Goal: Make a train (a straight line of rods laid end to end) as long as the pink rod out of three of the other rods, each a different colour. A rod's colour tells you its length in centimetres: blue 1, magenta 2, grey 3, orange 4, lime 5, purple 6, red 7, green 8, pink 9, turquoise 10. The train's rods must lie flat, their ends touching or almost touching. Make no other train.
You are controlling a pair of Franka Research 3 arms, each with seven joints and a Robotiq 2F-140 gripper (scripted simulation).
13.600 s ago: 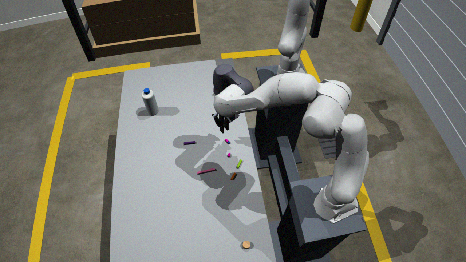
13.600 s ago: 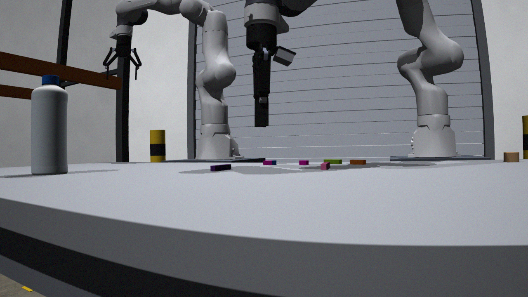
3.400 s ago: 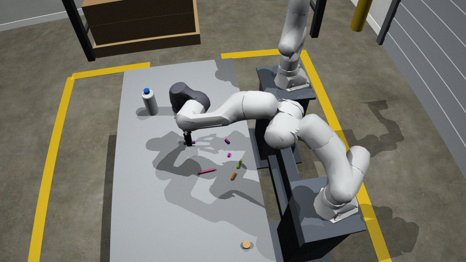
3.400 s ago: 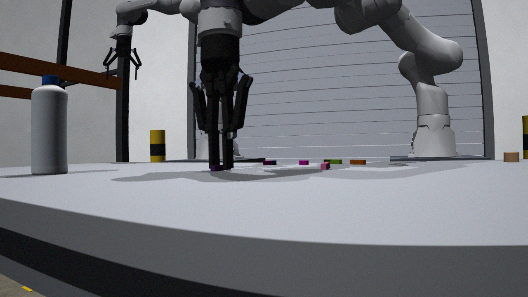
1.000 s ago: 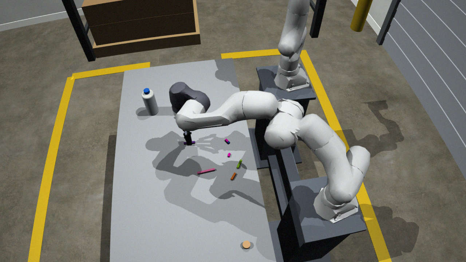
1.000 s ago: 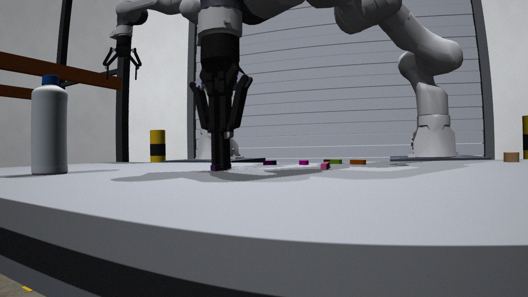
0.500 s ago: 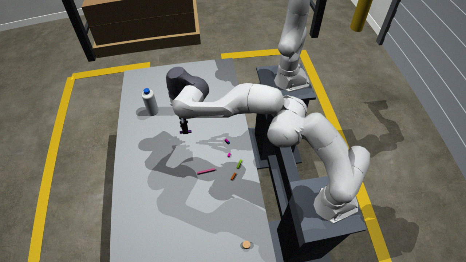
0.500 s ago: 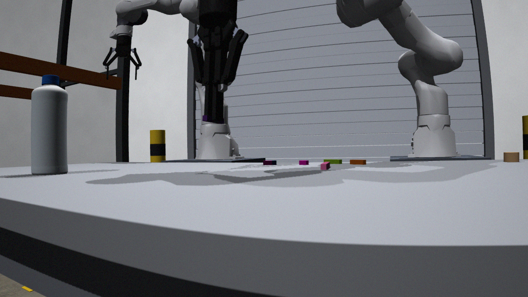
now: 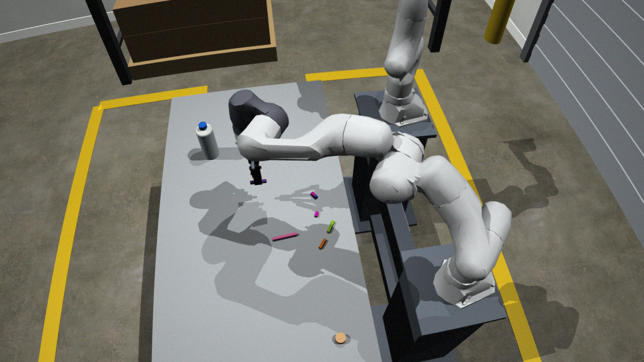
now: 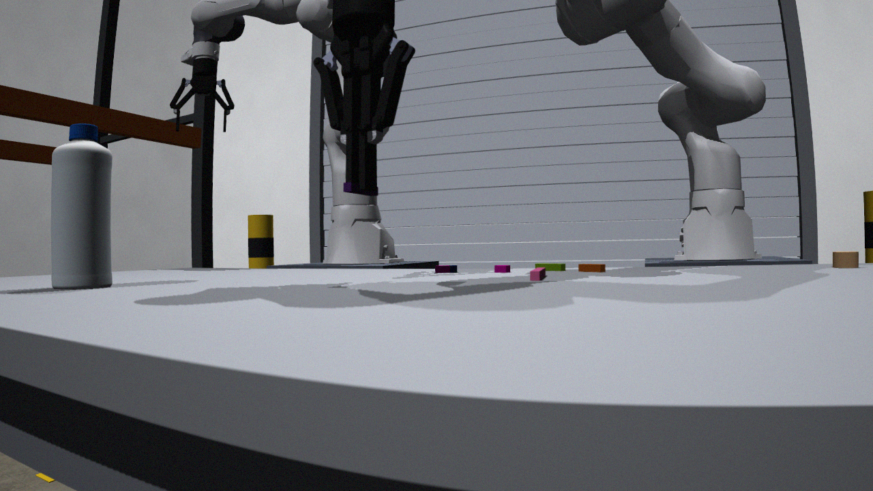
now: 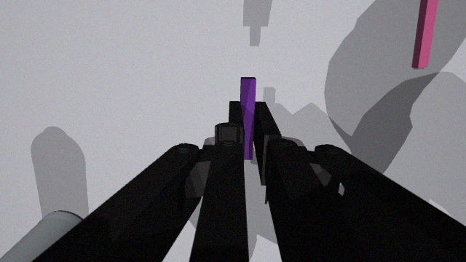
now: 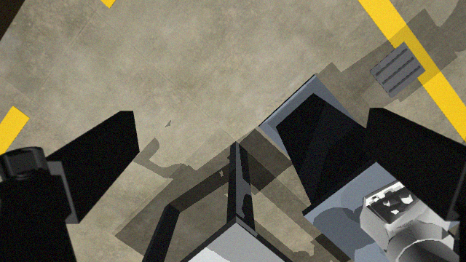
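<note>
A purple rod (image 9: 264, 181) (image 10: 348, 187) (image 11: 248, 94) hangs above the table, level and gripped around its middle by the left gripper (image 9: 257, 182) (image 10: 361, 191) (image 11: 246, 119) — both ends jutting out. Below, a long pink rod (image 9: 284, 237) (image 10: 537, 274) (image 11: 426, 36) lies flat and apart. A magenta rod (image 9: 313, 193) (image 10: 440, 269) and a short blue rod (image 9: 316, 196) (image 10: 452, 269) lie end to end, touching or nearly so. A second magenta rod (image 9: 316, 214) (image 10: 502, 269) lies alone between that pair and a lime rod (image 9: 330, 226) (image 10: 550, 266) — itself flat near an orange rod (image 9: 322, 243) (image 10: 591, 267), the two slanting alike with a gap between.

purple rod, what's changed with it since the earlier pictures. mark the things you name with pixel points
The purple rod (image 9: 264, 181) (image 10: 348, 187) (image 11: 248, 94), flat on the table at first, was taken hold of by the left gripper (image 9: 257, 182) (image 10: 361, 192) (image 11: 246, 119) and lifted; it has also shifted toward the bottle's (image 9: 208, 143) (image 10: 81, 213) end of the table. The bottle, the pink rod (image 9: 284, 236) (image 10: 537, 274) (image 11: 426, 40) and the other rods stayed put, and the right gripper (image 10: 201, 125) (image 12: 250, 130) stayed open.
</note>
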